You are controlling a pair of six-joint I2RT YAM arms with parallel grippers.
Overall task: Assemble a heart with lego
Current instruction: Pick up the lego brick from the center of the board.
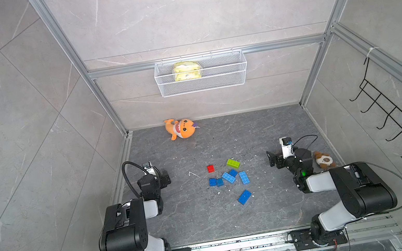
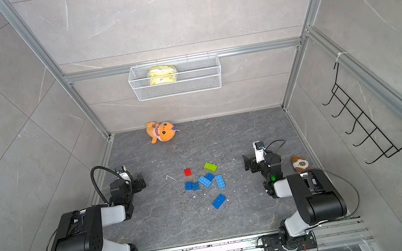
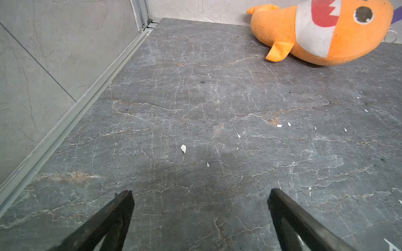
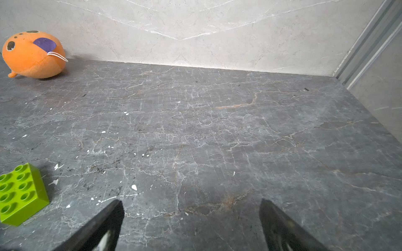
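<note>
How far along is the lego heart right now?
Nothing looks done: the red brick, lime-green brick and blue bricks lie loose on the table. Nothing is in hand: left gripper and right gripper have open, empty jaws. All joining remains.

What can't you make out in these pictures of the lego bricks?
- Lime-green brick: cut off by the right wrist view's edge.
- Clustered blue bricks: too small in both top views to tell touching from joined.
- Yellow packet: print veiled by the wire basket, in a top view.
</note>
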